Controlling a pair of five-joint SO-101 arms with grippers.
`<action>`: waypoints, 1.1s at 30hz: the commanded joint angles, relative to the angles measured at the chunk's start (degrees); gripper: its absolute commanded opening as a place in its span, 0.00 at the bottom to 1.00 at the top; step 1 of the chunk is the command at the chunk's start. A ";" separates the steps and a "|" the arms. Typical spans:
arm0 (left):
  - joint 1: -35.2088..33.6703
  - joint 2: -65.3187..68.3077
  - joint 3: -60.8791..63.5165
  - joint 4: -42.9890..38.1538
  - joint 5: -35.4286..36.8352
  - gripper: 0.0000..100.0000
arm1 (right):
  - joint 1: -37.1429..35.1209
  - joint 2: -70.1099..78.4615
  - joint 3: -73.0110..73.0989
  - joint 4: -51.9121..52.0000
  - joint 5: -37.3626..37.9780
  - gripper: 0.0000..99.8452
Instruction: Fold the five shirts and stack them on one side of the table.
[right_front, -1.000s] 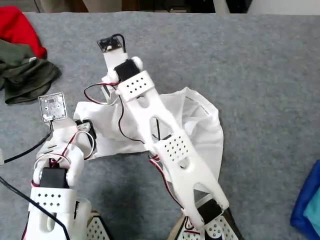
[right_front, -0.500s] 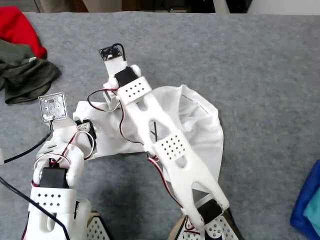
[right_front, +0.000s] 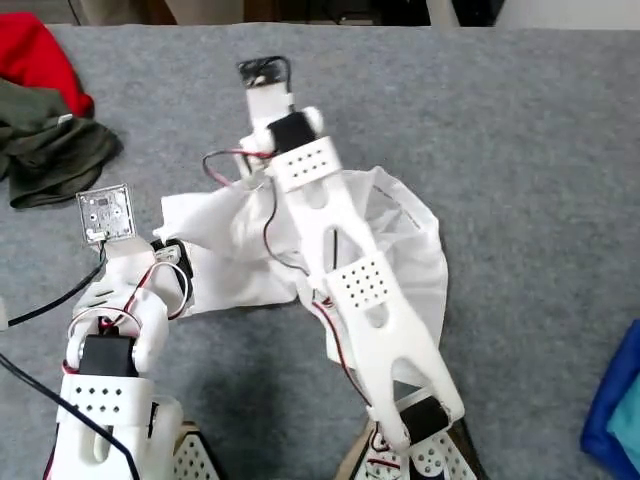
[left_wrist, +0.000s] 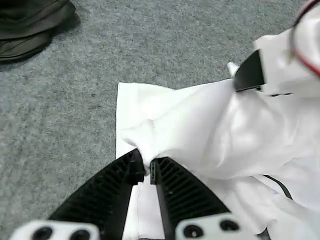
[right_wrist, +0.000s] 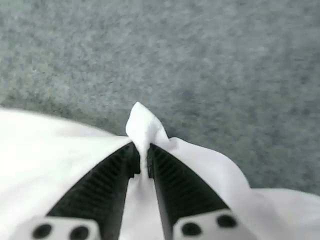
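High view: the white shirt (right_front: 410, 250) is lying rumpled in the middle of the table (right_front: 520, 120). The right arm (right_front: 350, 270) is lying stretched across it to its far edge and the left arm (right_front: 115, 330) is sitting tucked at its near-left corner, likely to spread the cloth for a fold. Left wrist view: the left gripper (left_wrist: 147, 172) is pinching a bunched shirt corner, jaws nearly closed. Right wrist view: the right gripper (right_wrist: 142, 160) is nipping a peak of the shirt's edge, jaws clamped narrow.
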 joint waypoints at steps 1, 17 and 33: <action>0.09 -1.01 -4.92 0.97 0.18 0.02 | 5.58 -7.08 -2.42 2.73 3.08 0.00; 0.18 -0.92 -32.53 12.13 0.09 0.02 | 24.31 -54.81 -2.95 2.64 14.15 0.00; 0.09 -0.31 -65.41 25.76 -6.33 0.02 | 32.04 -88.48 -2.59 1.67 22.51 0.00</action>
